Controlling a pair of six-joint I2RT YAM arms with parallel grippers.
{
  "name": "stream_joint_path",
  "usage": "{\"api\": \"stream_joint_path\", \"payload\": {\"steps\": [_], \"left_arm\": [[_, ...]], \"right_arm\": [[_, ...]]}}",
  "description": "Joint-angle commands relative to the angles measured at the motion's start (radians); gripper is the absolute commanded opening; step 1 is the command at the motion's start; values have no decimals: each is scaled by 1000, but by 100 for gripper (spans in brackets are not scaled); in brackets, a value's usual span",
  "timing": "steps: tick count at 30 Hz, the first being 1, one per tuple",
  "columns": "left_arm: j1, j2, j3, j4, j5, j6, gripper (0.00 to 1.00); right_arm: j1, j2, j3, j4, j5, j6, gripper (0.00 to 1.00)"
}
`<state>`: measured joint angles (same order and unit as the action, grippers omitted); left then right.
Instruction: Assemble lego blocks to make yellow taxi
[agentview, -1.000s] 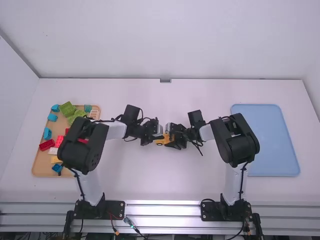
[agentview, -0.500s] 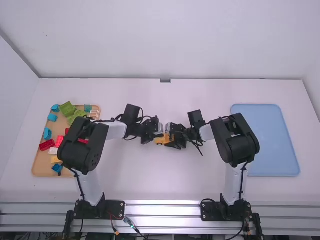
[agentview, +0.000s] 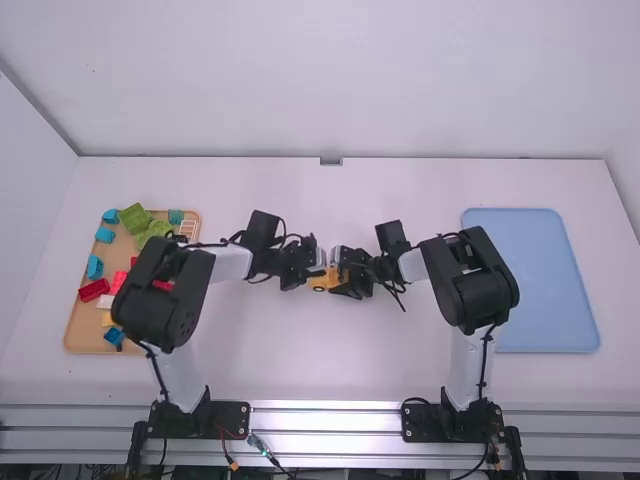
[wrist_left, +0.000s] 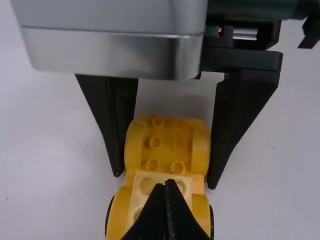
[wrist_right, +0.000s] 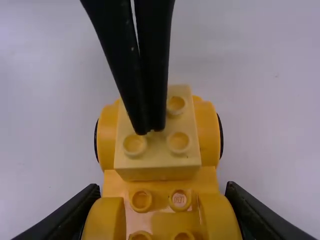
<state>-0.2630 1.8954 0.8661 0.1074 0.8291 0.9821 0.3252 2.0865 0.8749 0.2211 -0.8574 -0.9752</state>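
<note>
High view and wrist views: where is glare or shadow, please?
High view: strong glare on the metal rail; left wrist view: bright sheen on the right arm's silver housing, soft shadow on the table between the fingers of the right gripper; right wrist view: pale reflection on the yellow car base.

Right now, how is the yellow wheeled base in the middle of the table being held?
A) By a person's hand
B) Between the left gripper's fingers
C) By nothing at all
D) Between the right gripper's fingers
D: the right gripper has one finger against each side of the yellow wheeled base.
</note>
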Motion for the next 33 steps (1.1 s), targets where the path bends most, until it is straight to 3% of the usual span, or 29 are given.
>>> {"api": "stream_joint_path", "payload": {"steps": [1, 6, 15, 19, 26, 27, 29, 30, 33], "left_arm": [[7, 39, -77, -12, -176, -19, 2], [6, 39, -131, 86, -215, -77, 2], [5, 38, -134, 127, -128, -77, 2], [38, -8, -120, 166, 58, -77, 1], [147, -198, -68, 74, 326, -83, 2], [172, -237, -63, 64, 346, -116, 12], [210, -293, -58, 64, 336, -203, 66], [225, -315, -58, 67, 325, -240, 99], [283, -386, -59, 61, 286, -381, 99]], "right_arm": [[-5, 23, -18, -17, 51, 8, 63], [-5, 23, -18, -17, 51, 10, 63], [-5, 23, -18, -18, 51, 9, 63], [-5, 23, -18, -17, 51, 9, 63], [-5, 23, -18, -18, 55, 10, 63], [-5, 23, -18, -18, 63, 9, 63], [-5, 23, -18, -18, 78, 10, 63], [-5, 23, -18, -18, 82, 9, 63], [-5, 23, -18, -18, 80, 9, 64]]}}
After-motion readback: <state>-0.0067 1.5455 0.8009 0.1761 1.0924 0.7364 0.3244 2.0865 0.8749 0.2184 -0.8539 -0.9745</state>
